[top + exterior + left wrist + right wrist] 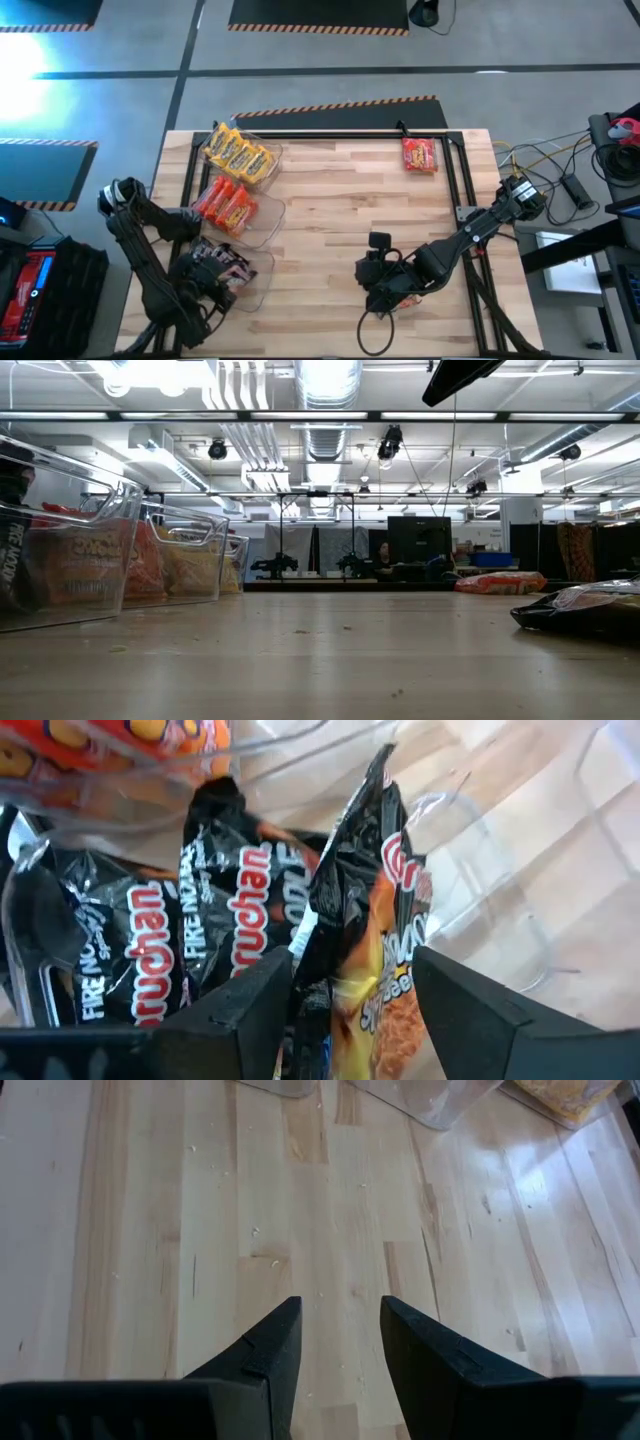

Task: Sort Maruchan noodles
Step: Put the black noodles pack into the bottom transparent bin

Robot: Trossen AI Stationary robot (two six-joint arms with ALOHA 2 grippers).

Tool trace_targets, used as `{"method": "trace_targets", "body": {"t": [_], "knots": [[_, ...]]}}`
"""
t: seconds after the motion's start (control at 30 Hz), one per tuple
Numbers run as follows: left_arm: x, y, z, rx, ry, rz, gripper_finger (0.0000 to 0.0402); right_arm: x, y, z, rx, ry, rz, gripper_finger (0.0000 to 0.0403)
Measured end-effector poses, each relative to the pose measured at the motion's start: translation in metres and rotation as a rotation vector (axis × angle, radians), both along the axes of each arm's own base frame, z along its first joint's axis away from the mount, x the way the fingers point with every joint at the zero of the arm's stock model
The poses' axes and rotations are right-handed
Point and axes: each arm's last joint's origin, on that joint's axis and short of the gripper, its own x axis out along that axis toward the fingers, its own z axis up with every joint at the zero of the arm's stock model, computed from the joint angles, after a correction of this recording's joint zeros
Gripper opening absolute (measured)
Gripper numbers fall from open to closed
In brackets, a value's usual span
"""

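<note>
The left claw (345,1010) is inside the nearest clear bin (262,272) at the left side of the wooden desk (340,200). Its fingers stand apart, and a black Maruchan packet (365,920) stands upright between them; I cannot tell if the fingers touch it. More black Maruchan packets (150,940) lean in the same bin just beside it.

The middle bin (268,215) holds the red-orange packets (224,201), and the far bin (266,143) holds the yellow packets (238,153). One red packet (420,154) lies alone on the desk near the far right corner. In the low view another dark packet (585,608) lies flat on the desk at the right.

The right claw (338,1345) hovers over bare wood at the near right part of the desk, its fingers a little apart and with nothing between them.
</note>
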Motion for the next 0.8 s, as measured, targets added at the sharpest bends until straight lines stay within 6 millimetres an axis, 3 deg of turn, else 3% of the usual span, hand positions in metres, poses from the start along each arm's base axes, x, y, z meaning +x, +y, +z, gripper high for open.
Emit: {"method": "trace_targets", "body": {"t": [0.27,0.8], "knots": [[0.004,-0.002,0.011,0.041,-0.095,-0.046,0.0193,0.0,0.0,0.0,0.0,0.0,0.0,0.0128],[0.01,-0.004,0.013,0.168,-0.11,-0.173,0.0193,0.0,0.0,0.0,0.0,-0.001,0.0,0.0128]]}}
